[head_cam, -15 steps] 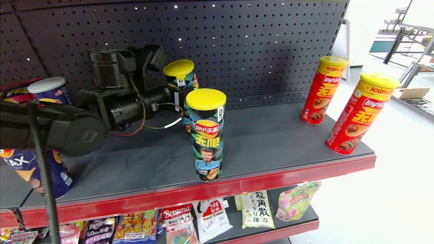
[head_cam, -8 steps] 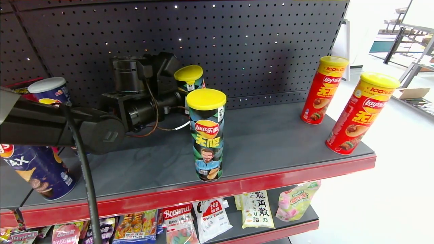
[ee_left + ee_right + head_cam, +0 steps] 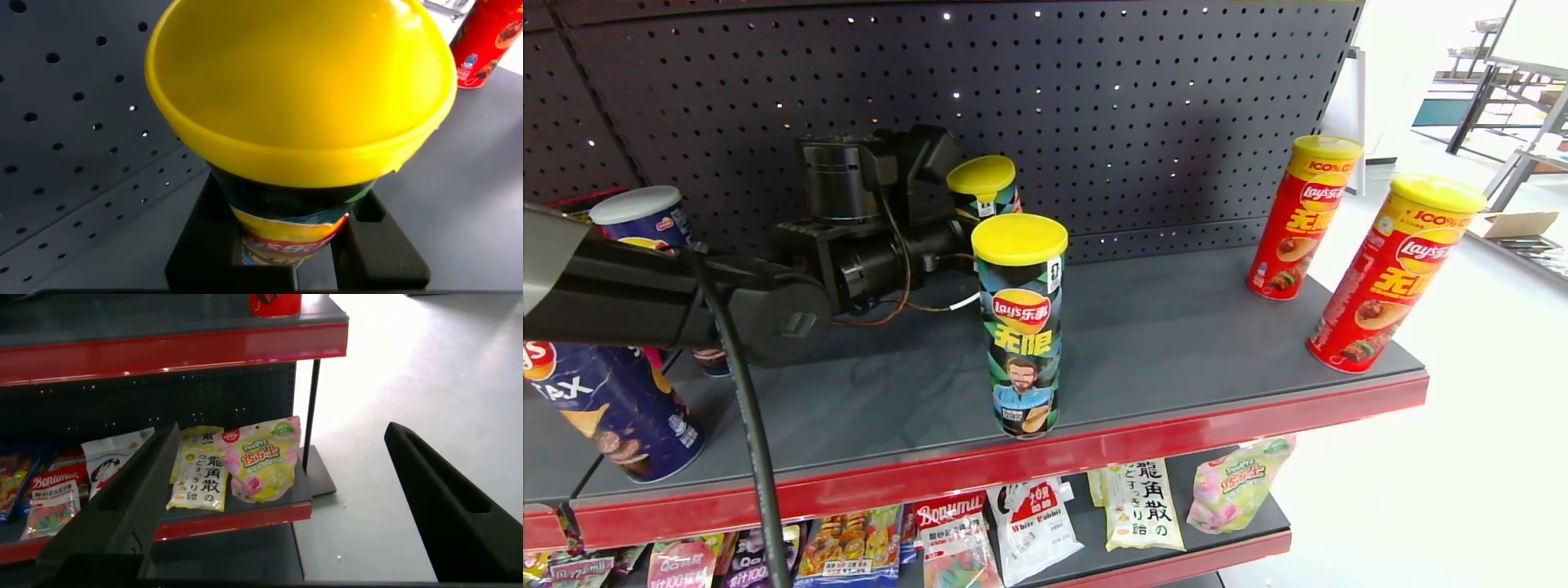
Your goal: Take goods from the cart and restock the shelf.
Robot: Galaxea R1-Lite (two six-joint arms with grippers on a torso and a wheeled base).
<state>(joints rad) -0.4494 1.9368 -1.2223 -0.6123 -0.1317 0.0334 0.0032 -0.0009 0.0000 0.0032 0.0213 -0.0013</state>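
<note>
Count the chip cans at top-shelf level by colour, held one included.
Green cans: 2, one in the left gripper
Red cans: 2
Blue cans: 2
Total: 6

Head camera above shelf [image 3: 1160,327], wrist cameras lower.

Ahead of me a dark pegboard panel [image 3: 1135,106] closes off the far side. To the right, pale glossy floor [image 3: 1421,490] runs, brightly lit, toward a metal-framed rack [image 3: 1474,106] and a cardboard box [image 3: 1512,222].
</note>
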